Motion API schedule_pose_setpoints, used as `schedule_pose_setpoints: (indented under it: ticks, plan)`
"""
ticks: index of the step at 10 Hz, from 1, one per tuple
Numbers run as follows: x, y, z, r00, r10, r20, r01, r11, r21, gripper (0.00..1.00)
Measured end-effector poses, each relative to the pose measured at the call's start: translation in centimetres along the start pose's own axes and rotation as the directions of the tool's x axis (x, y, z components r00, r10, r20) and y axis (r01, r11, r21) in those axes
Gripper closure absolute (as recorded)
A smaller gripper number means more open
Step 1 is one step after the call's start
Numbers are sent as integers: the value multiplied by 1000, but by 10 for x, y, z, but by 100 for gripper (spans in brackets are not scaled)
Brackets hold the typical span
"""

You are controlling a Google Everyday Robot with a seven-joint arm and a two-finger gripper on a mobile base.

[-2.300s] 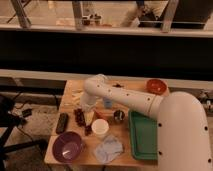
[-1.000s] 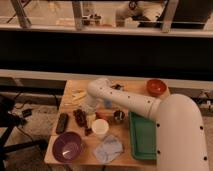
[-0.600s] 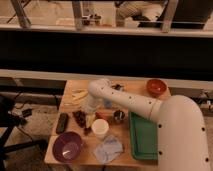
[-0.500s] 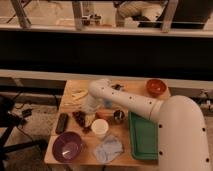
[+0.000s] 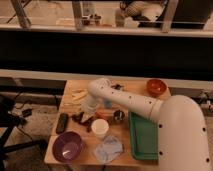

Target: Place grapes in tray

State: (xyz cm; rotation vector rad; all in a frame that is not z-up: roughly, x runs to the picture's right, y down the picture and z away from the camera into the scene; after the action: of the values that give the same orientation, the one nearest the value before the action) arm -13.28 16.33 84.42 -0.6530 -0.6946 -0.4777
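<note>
- I see one arm [image 5: 127, 101], white, reaching from the lower right across the desk [image 5: 135, 89] and bending down at its left half.
- One gripper [image 5: 86, 118] hangs low at the desk's left-middle, just left of the cup.
- The gripper is closed on the grapes [image 5: 80, 120]; the dark bunch sits right at its tip, down at the desk surface, and I cannot tell whether it is lifted.
- One bunch of grapes in all, lying between the remote and the cup, well apart from the tray.
- One green tray [image 5: 145, 137] on the right side of the desk, partly behind the robot's body; what shows of it holds nothing.
- Two bowls: a purple bowl [image 5: 68, 146] at the front left corner and a red bowl [image 5: 156, 87] at the back right.
- One white cup [image 5: 100, 128], upright, just left of the tray and near the grapes.
- One small dark can [image 5: 119, 116], between the cup and the tray's back corner.
- One black remote [image 5: 62, 122], near the left edge, just left of the grapes.
- One pale blue cloth [image 5: 109, 148], crumpled at the front edge, between the purple bowl and the tray.
- A few yellowish pieces [image 5: 77, 95] at the back left; I cannot count them.
</note>
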Motion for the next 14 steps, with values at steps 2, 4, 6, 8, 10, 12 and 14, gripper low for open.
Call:
schedule_pose_setpoints:
  ticks: [2,4,6,8,10,12,14]
  plan:
    - [0,1,-1,1000,1,-1,-1,1000,-2,100]
    - [0,1,-2,1000,0,-3,0,1000,-3,100]
    - [-1,2,-2,1000,-6,-12,6,1000,-7,100]
    - [-4,3,-8,1000,-8,-10,8,1000,6,100]
    - [-15,0,-29,1000,-18,-4,18,999,46,100]
    - [-30,-3,-53,999,-39,-3,39,996,84,100]
    - [-45,-6,-77,997,-73,-7,73,989,130,100]
